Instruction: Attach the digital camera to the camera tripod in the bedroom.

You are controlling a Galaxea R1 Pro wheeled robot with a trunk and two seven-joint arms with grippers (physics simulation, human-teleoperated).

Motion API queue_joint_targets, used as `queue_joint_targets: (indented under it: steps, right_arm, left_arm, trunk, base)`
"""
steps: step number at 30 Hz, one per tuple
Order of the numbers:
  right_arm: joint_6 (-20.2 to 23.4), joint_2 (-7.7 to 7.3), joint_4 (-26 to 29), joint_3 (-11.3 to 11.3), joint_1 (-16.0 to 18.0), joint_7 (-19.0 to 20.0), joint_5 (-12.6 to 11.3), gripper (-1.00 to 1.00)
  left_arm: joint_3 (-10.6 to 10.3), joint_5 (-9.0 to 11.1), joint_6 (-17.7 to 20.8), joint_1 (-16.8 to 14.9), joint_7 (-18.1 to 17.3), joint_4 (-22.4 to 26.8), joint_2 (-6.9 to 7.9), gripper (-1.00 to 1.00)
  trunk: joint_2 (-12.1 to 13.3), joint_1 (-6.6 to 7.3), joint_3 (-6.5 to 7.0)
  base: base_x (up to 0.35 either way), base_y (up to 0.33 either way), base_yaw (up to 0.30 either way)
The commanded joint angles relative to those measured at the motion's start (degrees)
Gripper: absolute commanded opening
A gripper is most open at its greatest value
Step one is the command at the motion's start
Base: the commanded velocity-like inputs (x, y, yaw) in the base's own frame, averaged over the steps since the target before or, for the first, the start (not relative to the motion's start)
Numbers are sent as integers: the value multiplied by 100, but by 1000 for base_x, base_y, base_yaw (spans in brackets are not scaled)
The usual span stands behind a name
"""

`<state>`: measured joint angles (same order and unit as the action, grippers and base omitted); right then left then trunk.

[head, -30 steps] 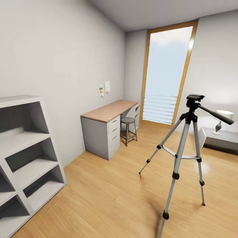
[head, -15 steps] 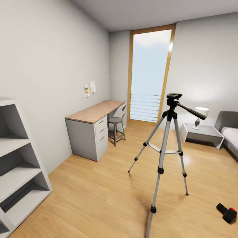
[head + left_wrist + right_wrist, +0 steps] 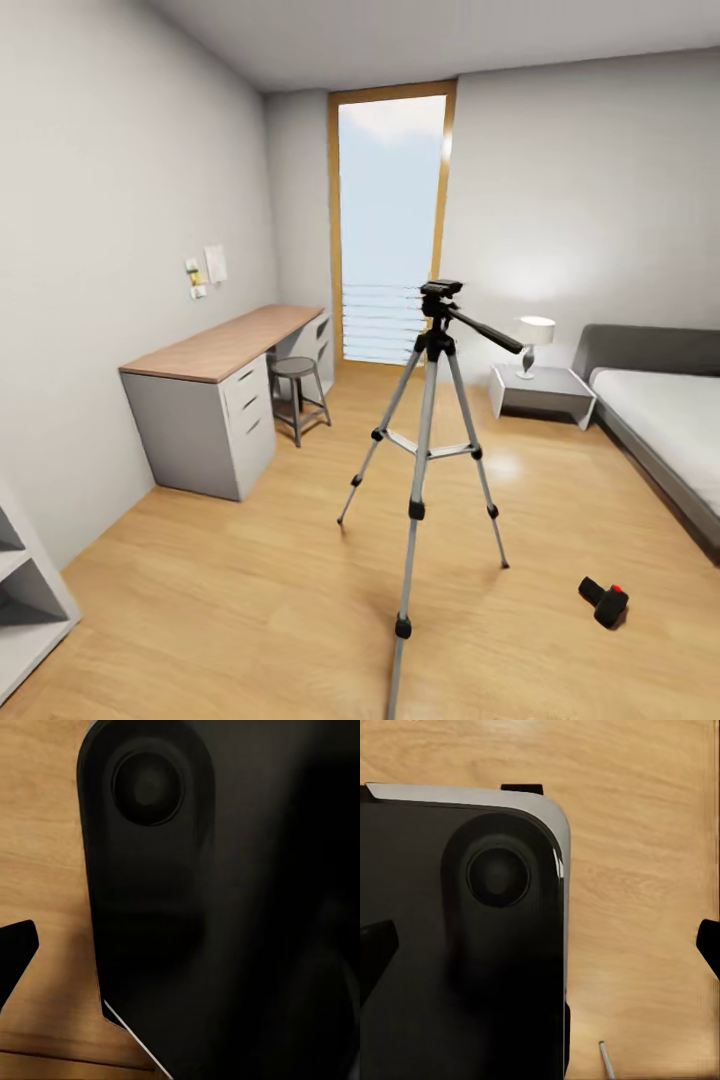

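The head camera has turned right, so the whole picture shifted. The tripod (image 3: 428, 440) now stands in the middle, and the camera (image 3: 604, 602) lies on the floor (image 3: 250, 600), near right. Perhaps pickup comes next; jaw state cannot be told.

Head view faces the window (image 3: 391, 225); both wrist views look down at the floor (image 3: 645, 832).

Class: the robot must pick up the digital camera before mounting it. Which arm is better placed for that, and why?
Probably the right arm. In the head view the digital camera lies on the wood floor to the right of the camera tripod, on the robot's right side.
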<state>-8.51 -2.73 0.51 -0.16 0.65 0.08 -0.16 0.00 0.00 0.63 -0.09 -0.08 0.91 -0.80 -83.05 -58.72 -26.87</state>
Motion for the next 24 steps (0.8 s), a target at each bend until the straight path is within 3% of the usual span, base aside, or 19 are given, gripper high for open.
queue_joint_targets:
  steps: [1, 11, 24]
  right_arm:
    - [-19, 0, -7, -1, 5, 1, -2, 100]
    - [-19, 5, -7, -1, 5, -3, -2, 100]
    - [-19, 9, -7, -1, 5, -5, -2, 100]
  left_arm:
    - [0, 0, 7, 0, -1, 6, 0, 100]
    - [0, 0, 7, 0, -1, 6, 1, 100]
    - [0, 0, 5, 0, -1, 6, 1, 100]
  trunk:
    - [-3, 0, -6]
    - [-3, 0, -6]
    - [-3, 0, -6]
  base:
    - [82, -295, -300]
    - [83, -296, -280]
    - [135, -115, -34]
